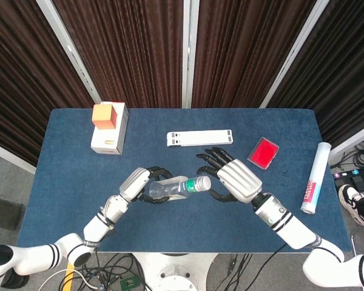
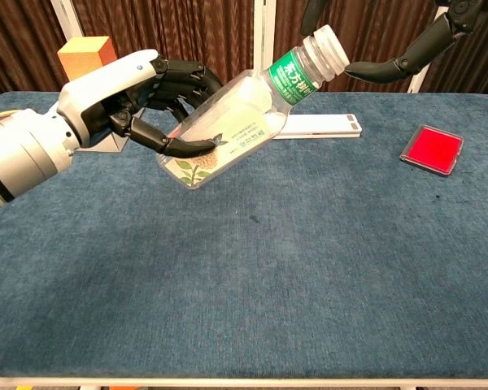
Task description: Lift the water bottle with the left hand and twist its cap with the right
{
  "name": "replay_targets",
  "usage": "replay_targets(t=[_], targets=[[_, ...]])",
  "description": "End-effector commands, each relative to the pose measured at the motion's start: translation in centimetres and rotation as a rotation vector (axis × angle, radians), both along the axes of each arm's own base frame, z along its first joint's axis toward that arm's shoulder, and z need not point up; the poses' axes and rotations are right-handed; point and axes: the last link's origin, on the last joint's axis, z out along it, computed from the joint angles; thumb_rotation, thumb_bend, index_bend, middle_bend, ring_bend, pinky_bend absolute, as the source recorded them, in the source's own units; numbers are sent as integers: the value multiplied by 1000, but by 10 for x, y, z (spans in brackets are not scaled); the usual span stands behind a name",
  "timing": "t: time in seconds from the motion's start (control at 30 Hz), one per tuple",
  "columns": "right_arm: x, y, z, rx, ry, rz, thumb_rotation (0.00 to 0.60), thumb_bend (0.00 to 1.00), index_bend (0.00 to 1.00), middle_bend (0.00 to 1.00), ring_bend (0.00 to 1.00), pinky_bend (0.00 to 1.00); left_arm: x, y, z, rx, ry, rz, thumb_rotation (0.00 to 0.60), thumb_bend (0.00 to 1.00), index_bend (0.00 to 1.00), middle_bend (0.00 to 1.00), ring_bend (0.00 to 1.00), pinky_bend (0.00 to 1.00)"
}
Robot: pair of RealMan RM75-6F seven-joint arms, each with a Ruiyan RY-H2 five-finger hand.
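Your left hand (image 2: 118,97) grips the water bottle (image 2: 236,122) around its lower body, fingers wrapped over the clear plastic, and holds it clear of the table (image 2: 309,268). The bottle is tilted, base low toward your left side and neck rising toward the right. From the head view the same hand (image 1: 136,183) and bottle (image 1: 173,189) sit over the near middle of the blue surface.

Your right hand (image 1: 230,180) is spread wide and grasps nothing. It is drawn up around the cap (image 2: 325,50): in the chest view one dark finger (image 2: 382,69) reaches in with its tip just beside the cap, and others arch above the neck at the frame's top edge. Whether any fingertip actually touches the cap, you cannot tell from either view.

So the lift looks done. The twist is what remains, and it does not appear to have started, since the right hand has not closed. You probably need to settle those fingers onto the cap before turning, and the bottle's tilt means the wrist should line up with the neck's axis.

Further out lie a white flat bar (image 1: 200,138), a red card (image 1: 262,151), an orange block (image 1: 103,115) atop a white box (image 1: 111,136), and a white tube (image 1: 315,177) at the far right edge.
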Motion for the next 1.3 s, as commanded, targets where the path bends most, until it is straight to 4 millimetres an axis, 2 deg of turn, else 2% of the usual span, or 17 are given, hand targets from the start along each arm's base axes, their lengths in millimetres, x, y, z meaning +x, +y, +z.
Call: replay_targets(t=[0.03, 0.4, 0.67, 0.97, 1.03, 1.23, 1.3], targets=[[1, -1, 0, -8, -9, 3, 600, 276, 324, 96, 0, 0, 0, 0, 0, 0, 1, 0, 600, 316, 475, 462, 372, 484], [2, -3, 0, -33, -19, 1, 600, 281, 404, 135, 0, 0, -1, -1, 1, 0, -2, 1, 600, 316, 474, 461, 373, 484], [2, -5, 3, -61, -18, 0, 600, 356, 484, 179, 0, 0, -2, 0, 1, -7, -10, 5, 600, 316, 474, 461, 373, 485], [0, -4, 11, -74, -36, -3, 600, 357, 488, 179, 0, 0, -11, 3, 1, -7, 26, 18, 600, 315, 472, 460, 372, 485], [-4, -5, 13, -77, -28, -15, 600, 354, 488, 178, 0, 0, -17, 6, 1, 0, 66, 22, 600, 316, 471, 457, 373, 485], [-30, -6, 20, -67, 8, -100, 600, 347, 488, 170, 0, 0, -61, 21, -4, 114, 499, 29, 600, 320, 471, 443, 367, 438], [-38, -6, 19, -56, 26, -125, 600, 346, 488, 169, 0, 0, -69, 22, -6, 127, 570, 50, 600, 315, 469, 441, 366, 429]])
